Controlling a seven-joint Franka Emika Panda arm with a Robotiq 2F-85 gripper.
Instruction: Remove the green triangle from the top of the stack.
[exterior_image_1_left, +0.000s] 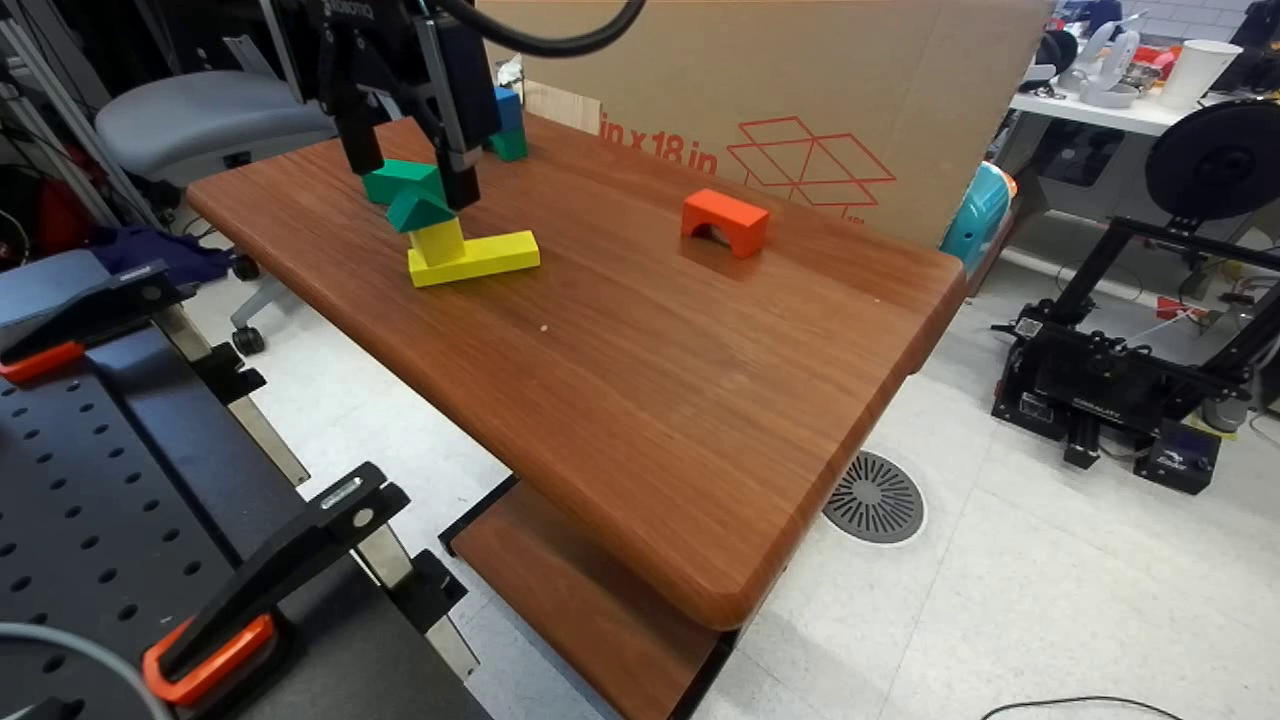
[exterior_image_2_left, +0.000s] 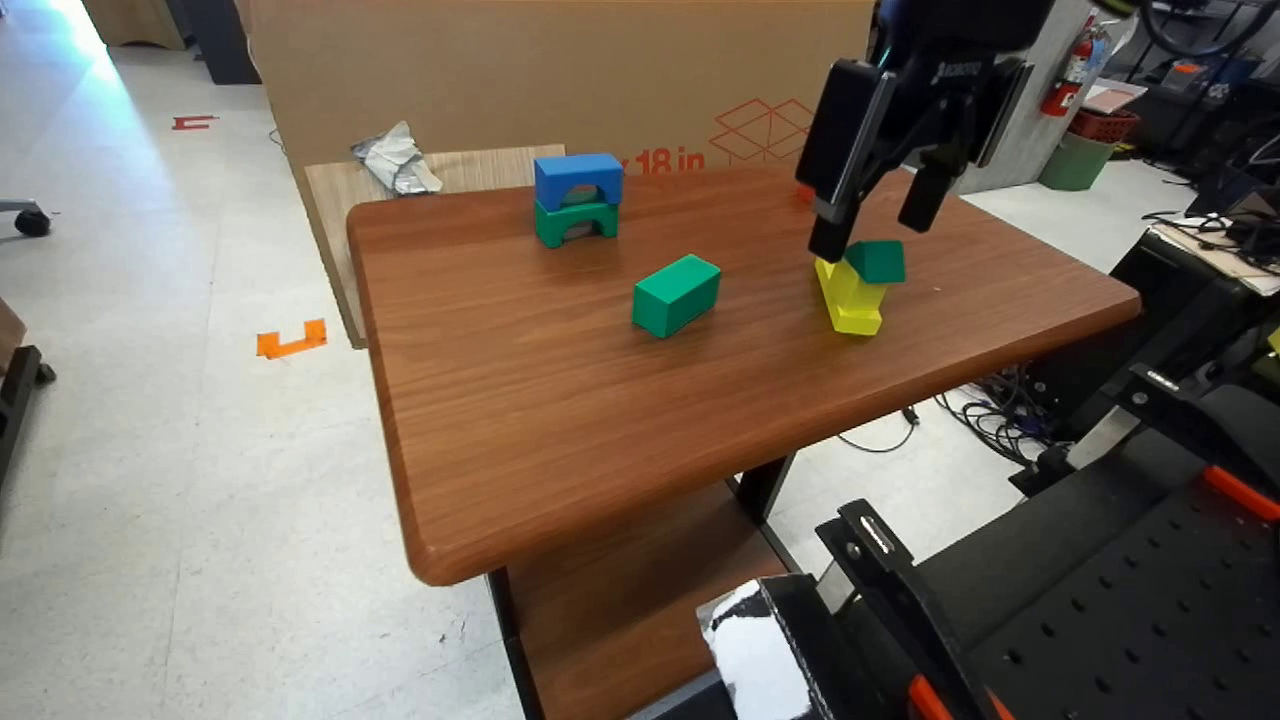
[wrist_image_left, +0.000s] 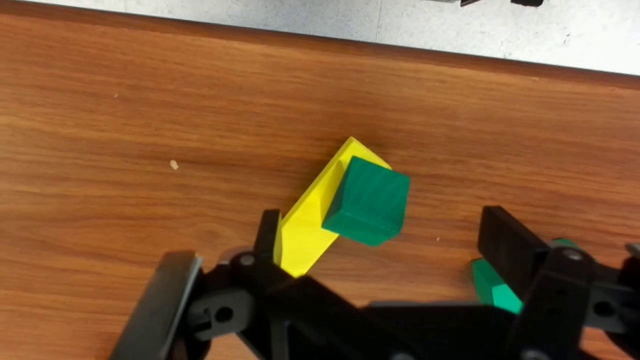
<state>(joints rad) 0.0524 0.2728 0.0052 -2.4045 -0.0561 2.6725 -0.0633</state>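
Note:
The green triangle (exterior_image_1_left: 420, 211) sits on top of a small yellow block (exterior_image_1_left: 438, 242), which stands on a long yellow bar (exterior_image_1_left: 490, 257); these form the stack. In an exterior view the triangle (exterior_image_2_left: 877, 262) faces the near table edge. In the wrist view the triangle (wrist_image_left: 376, 197) covers most of the small block, over the yellow bar (wrist_image_left: 306, 239). My gripper (wrist_image_left: 382, 217) is open and empty, its fingers wide apart on either side of the triangle in that picture. In both exterior views the gripper (exterior_image_1_left: 412, 175) (exterior_image_2_left: 874, 230) hangs just above the stack, not gripping it.
A green rectangular block (exterior_image_2_left: 677, 295) lies beside the stack, partly behind a finger in the wrist view (wrist_image_left: 492, 286). A blue arch (exterior_image_2_left: 578, 180) rests on a green arch (exterior_image_2_left: 552, 226). An orange arch (exterior_image_1_left: 725, 220) stands apart. A cardboard box (exterior_image_1_left: 640, 60) borders the table (exterior_image_1_left: 640, 380).

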